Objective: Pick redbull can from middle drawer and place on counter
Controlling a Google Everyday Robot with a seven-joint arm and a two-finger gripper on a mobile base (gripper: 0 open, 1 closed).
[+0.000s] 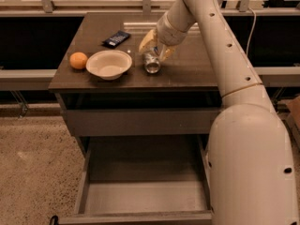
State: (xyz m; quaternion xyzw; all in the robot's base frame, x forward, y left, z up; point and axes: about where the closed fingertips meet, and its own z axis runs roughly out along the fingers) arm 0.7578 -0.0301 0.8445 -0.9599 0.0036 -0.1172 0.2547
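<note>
The redbull can [152, 62] lies low on the dark brown counter [197, 71], its round silver end facing the camera, just right of the white bowl. My gripper [155, 48] reaches down from the upper right, and its yellowish fingers [146, 41] straddle the can and open to let it go. The middle drawer [145, 196] stands pulled open below, and its grey floor holds nothing.
A white bowl [109, 63] and an orange [78, 60] sit on the counter's left front. A flat dark packet [116, 39] lies behind the bowl. My white arm [243, 125] fills the right side, beside the open drawer.
</note>
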